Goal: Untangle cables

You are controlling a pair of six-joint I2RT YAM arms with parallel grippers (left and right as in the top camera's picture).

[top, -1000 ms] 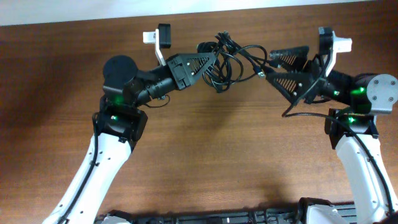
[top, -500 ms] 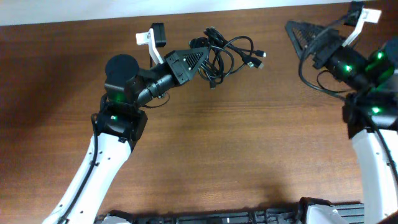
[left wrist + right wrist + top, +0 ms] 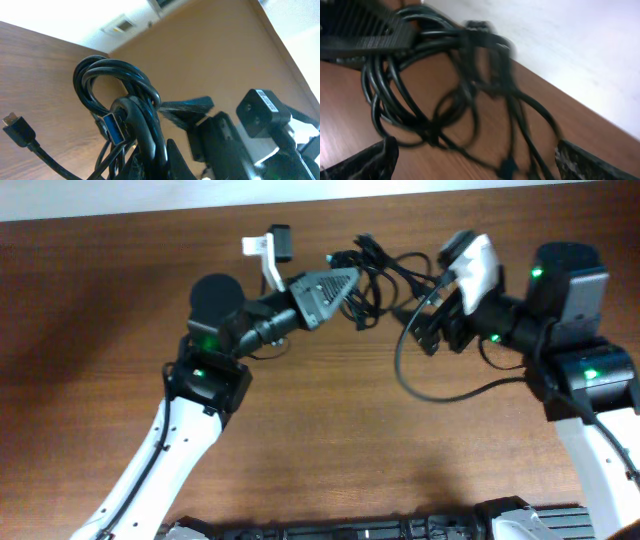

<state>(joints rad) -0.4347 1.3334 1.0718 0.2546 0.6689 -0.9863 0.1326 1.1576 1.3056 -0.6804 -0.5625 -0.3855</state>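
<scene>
1. One knotted bundle of cables (image 3: 368, 268) sits near the table's (image 3: 330, 430) far edge, between both arms
2. The left gripper (image 3: 350, 281) is clamped on its left side
3. The right gripper (image 3: 428, 330) hovers beside it, jaws wide, empty
4. Untangling looks barely begun; next the right needs one loose strand to grip and draw away

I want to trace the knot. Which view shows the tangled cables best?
Overhead: it alone frames the whole tangle of cables, loops and loose ends, in focus. The left wrist view gives sharp close-up loops and a blue plug, but only part. The right wrist view catches many loops, all motion-blurred.
</scene>
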